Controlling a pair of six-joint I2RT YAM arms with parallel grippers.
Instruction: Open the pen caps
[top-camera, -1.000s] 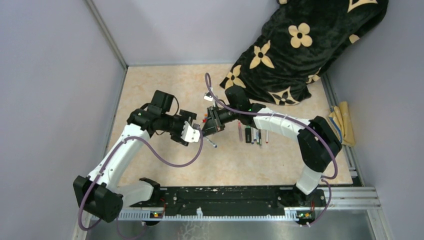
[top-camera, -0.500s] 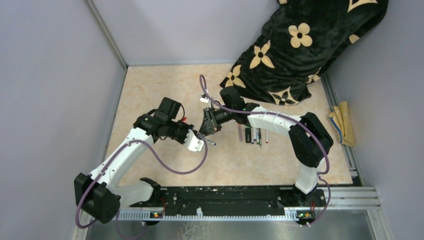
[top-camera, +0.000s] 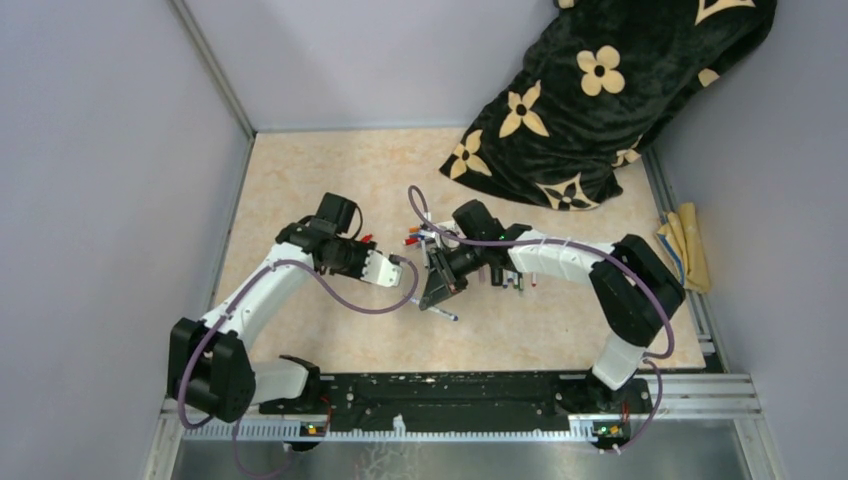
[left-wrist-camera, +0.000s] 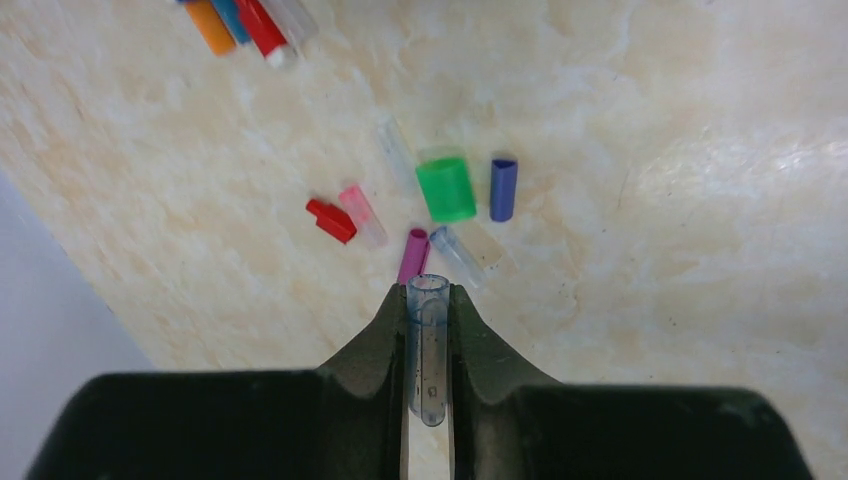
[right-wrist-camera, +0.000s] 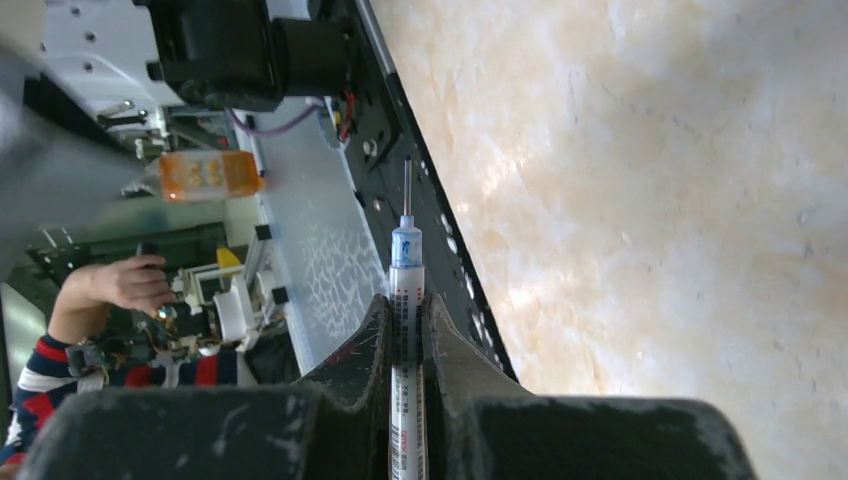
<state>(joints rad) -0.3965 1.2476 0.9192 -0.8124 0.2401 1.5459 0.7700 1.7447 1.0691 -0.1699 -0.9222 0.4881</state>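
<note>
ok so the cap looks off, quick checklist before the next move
1. Clear cap pinched between the left gripper fingers: ok
2. Pen clamped in the right gripper, tip bare: ok
3. Cap and pen fully apart: ok
4. Loose caps, green cap among them, lie just ahead of the left gripper as a drop spot: ok
5. Bare table beside the pen: ok
6. Pen's height above the table: cannot tell
</note>
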